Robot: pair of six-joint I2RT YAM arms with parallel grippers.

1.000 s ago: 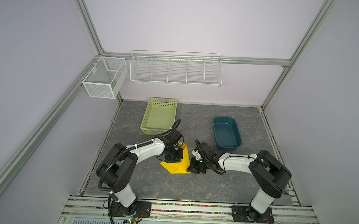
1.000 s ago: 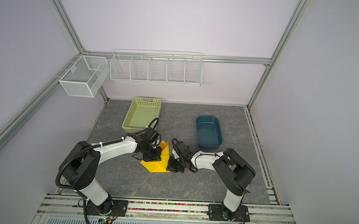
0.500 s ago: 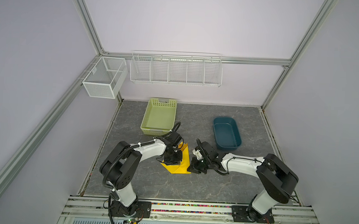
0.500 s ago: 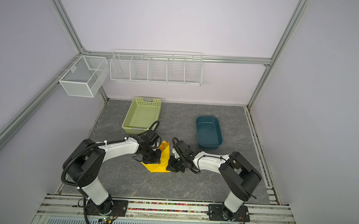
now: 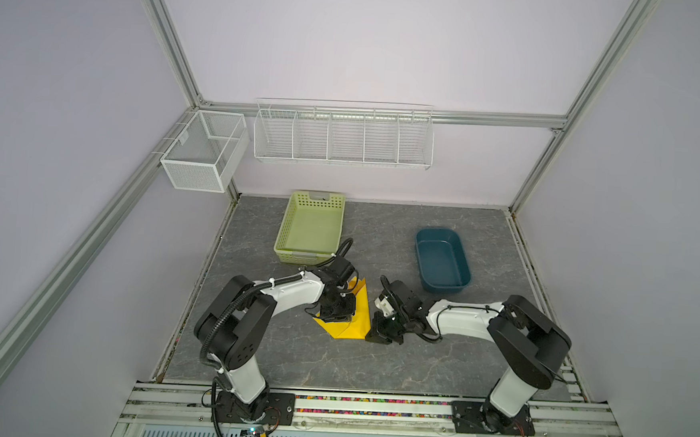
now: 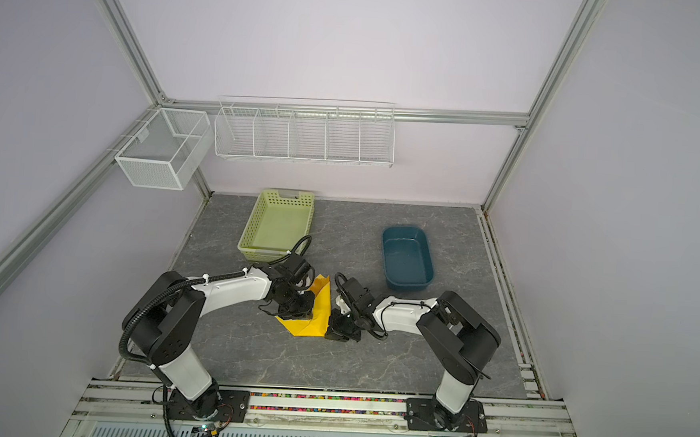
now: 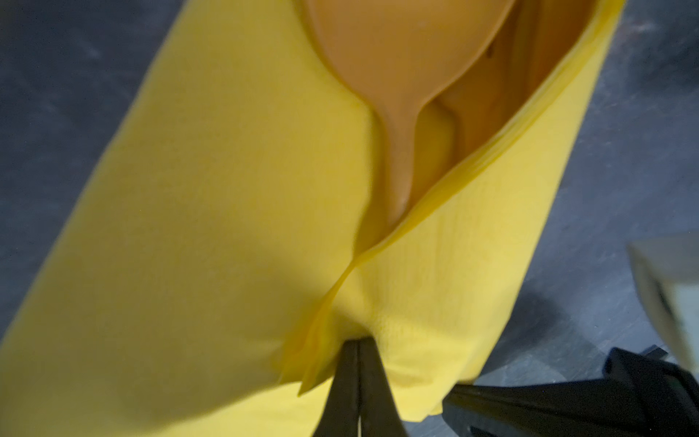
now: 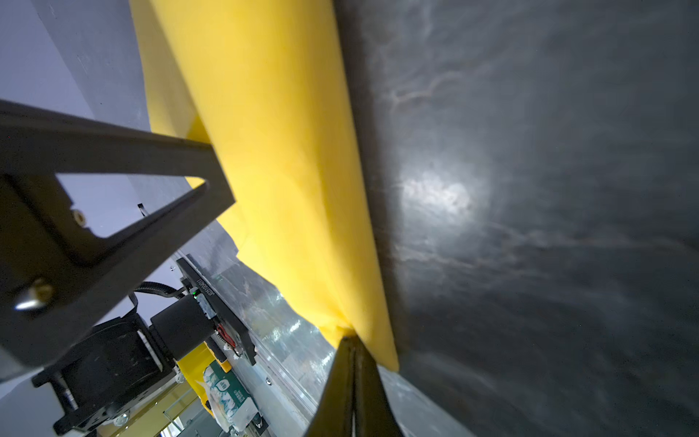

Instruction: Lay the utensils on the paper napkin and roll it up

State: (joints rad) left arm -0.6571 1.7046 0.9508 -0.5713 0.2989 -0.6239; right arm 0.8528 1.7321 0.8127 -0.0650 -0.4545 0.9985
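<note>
The paper napkin (image 5: 352, 328) (image 6: 312, 325) is a yellow sheet lying folded between both grippers on the grey floor. In the left wrist view the napkin (image 7: 227, 189) wraps the utensils: an orange-brown spoon (image 7: 397, 56) sticks out of the open end, with a second piece (image 7: 488, 106) beneath it. My left gripper (image 7: 357, 342) (image 5: 336, 310) is shut, pinching a bunched fold of the paper. My right gripper (image 8: 350, 338) (image 5: 379, 331) is shut on the napkin's (image 8: 287, 151) opposite edge, close to the floor.
A green basket (image 5: 312, 229) stands behind the left arm and a dark blue tub (image 5: 441, 260) at the back right. White wire racks (image 5: 341, 133) hang on the back wall. The grey marbled floor (image 5: 372, 366) stretches towards the front rail.
Both arms' elbows have shifted slightly. The grippers stay shut at the napkin, which has hardly moved.
</note>
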